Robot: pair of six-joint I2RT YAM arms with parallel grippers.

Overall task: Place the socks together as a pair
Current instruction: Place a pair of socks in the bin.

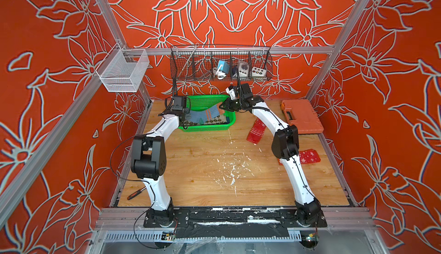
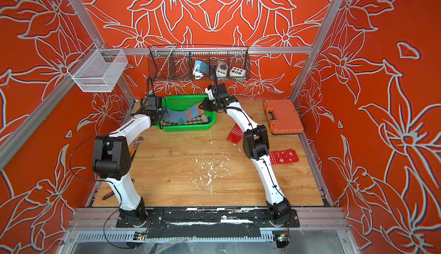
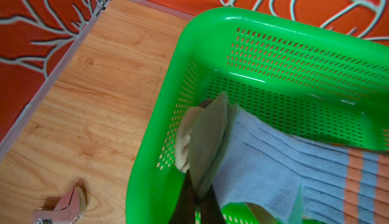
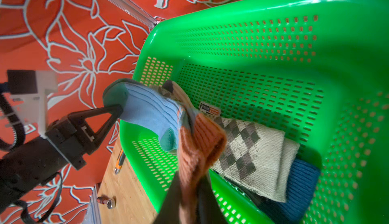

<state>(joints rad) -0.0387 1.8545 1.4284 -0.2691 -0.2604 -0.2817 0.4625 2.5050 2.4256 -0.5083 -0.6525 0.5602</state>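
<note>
A blue sock with orange stripes [image 1: 202, 115] [image 2: 182, 114] hangs stretched above the green basket [image 1: 205, 128] [image 2: 183, 128]. My left gripper [image 1: 187, 117] [image 3: 196, 189] is shut on its pale green toe. My right gripper [image 1: 223, 107] [image 4: 189, 191] pinches its orange cuff [image 4: 197, 149]. In the right wrist view the left gripper [image 4: 117, 109] grips the far end of the sock [image 4: 147, 109]. An argyle sock [image 4: 248, 147] and a dark blue one [image 4: 299, 185] lie in the basket. Two red snowflake socks [image 1: 256, 131] [image 1: 309, 156] lie on the table at the right.
An orange tool case [image 1: 301, 115] sits at the back right. A black wire rack [image 1: 220, 62] and a white mesh basket [image 1: 123, 70] hang on the frame. A screwdriver [image 1: 136, 193] and a wrench [image 2: 137, 144] lie at the left. White flecks [image 1: 231, 169] dot the table's middle.
</note>
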